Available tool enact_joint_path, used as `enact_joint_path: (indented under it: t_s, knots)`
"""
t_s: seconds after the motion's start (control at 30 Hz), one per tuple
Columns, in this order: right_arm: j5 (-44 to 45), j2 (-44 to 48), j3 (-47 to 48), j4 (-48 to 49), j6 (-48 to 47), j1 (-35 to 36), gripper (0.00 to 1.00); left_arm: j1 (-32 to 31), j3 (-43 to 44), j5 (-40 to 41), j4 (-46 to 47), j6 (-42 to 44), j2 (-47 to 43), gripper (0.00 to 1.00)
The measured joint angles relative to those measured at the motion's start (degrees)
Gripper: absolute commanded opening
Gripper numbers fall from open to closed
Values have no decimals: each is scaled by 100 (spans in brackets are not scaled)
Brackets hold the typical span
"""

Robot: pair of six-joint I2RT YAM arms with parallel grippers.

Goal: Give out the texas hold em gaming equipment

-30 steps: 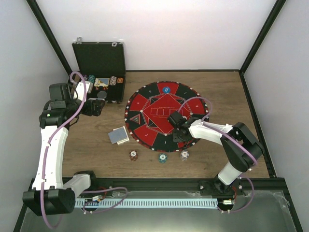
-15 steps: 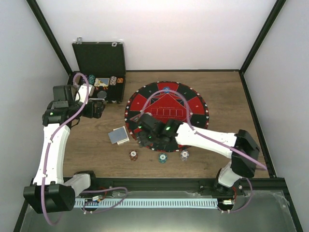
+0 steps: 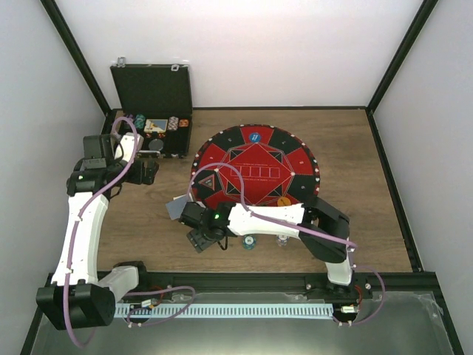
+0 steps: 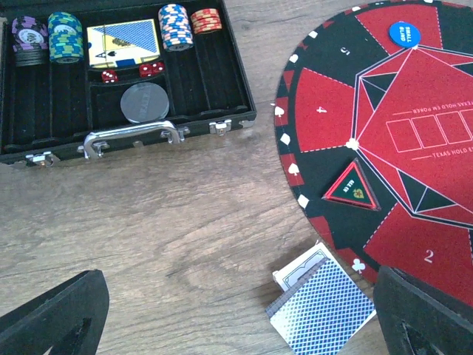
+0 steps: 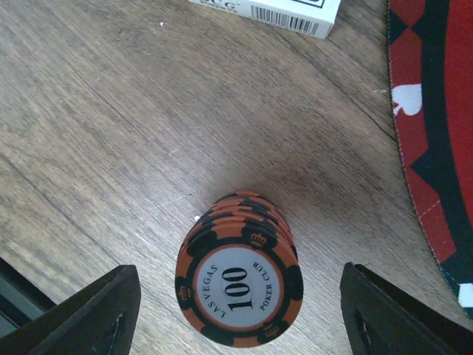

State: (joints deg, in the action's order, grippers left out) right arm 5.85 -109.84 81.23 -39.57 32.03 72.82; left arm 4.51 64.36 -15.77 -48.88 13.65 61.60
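Orange chip stack (image 5: 239, 270) stands between spread right fingers (image 5: 89, 314).

A stack of orange poker chips (image 5: 239, 285) with black stripes stands upright on the wooden table (image 5: 96, 148), close to the edge of the round red and black mat (image 5: 436, 111). Its top chip has a white centre that reads "Las Vegas 100 Poker Club". A teal chip stack (image 3: 249, 242) stands on the table by the mat's near edge. A deck of cards (image 4: 324, 307) with blue patterned backs lies flat beside the mat, overlapping a white card box (image 4: 301, 268). The blue disc (image 4: 404, 34), marked "Small Blind", lies on a red field at the mat's far side. The orange disc (image 3: 284, 201) lies on the mat's near side. Four more chip stacks (image 4: 174, 21) stand in the open black case (image 4: 222, 81).
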Motion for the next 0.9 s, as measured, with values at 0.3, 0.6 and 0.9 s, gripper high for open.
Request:
enact_joint_path:
  t_s: [0.3,0.6,0.9]
  knots:
    - [24,-225,245,-22,-122,-7,59,0,0,13,2,2,-2,100]
    - [39,-348,271,-83,-181,-9,40,0,0,13,24,2,-2,100]
    - [37,-352,313,-140,-153,-7,21,0,0,13,33,4,-2,100]
